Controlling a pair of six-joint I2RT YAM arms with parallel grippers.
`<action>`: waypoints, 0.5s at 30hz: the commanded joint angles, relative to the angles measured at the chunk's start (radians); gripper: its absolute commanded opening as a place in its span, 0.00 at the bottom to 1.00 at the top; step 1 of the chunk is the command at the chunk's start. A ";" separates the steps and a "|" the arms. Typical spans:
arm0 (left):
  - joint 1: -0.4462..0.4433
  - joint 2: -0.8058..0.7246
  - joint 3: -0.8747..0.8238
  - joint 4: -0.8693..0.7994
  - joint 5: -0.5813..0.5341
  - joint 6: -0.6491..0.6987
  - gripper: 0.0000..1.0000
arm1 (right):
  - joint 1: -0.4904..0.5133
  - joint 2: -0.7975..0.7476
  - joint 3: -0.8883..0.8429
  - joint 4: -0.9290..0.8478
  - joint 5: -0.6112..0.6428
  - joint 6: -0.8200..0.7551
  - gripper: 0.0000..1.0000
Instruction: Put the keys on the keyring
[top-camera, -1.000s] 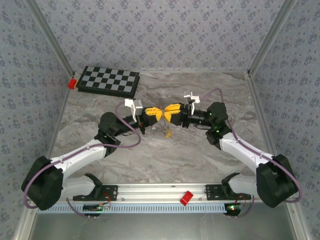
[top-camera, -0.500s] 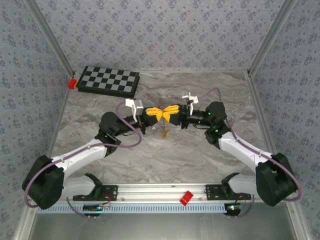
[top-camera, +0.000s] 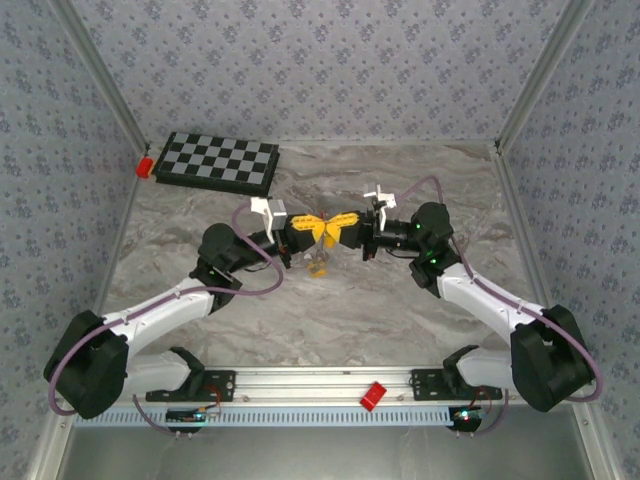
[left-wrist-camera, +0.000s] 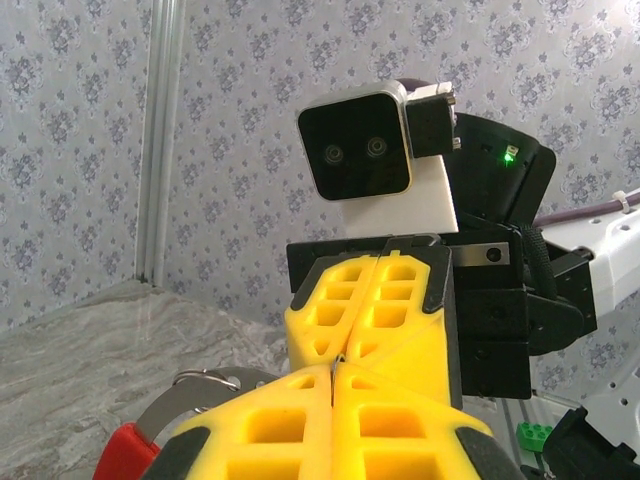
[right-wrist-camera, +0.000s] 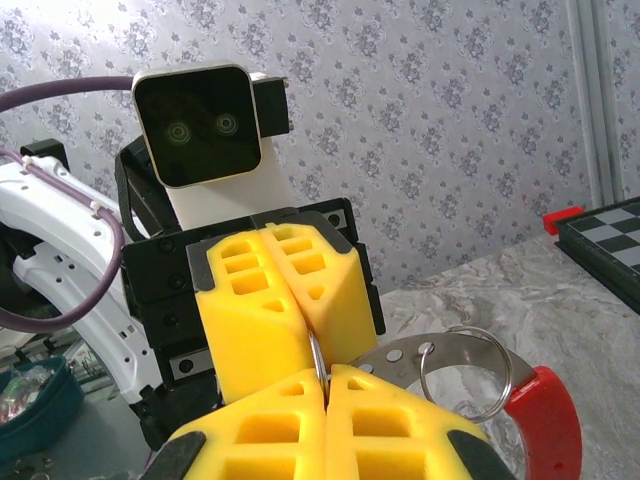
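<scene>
Meeting tip to tip above the marbled tabletop's middle, yellow left gripper pinched thin, red-sleeved keyring; right gripper was clamped shut, hold unclear.

left gripper: closed | right gripper: closed | tips meeting

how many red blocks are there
2: one red block left of the chessboard, a second red block on the near rail between the arm bases. More could be hidden.
</scene>
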 joint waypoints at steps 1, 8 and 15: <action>-0.005 -0.039 0.023 -0.021 0.003 0.024 0.10 | -0.012 -0.037 0.035 -0.083 -0.019 -0.054 0.00; 0.041 -0.100 0.045 -0.223 0.041 0.086 0.26 | -0.004 -0.070 0.150 -0.575 -0.007 -0.355 0.00; 0.084 -0.156 0.047 -0.414 0.086 0.171 0.27 | 0.029 -0.039 0.281 -0.986 0.061 -0.642 0.00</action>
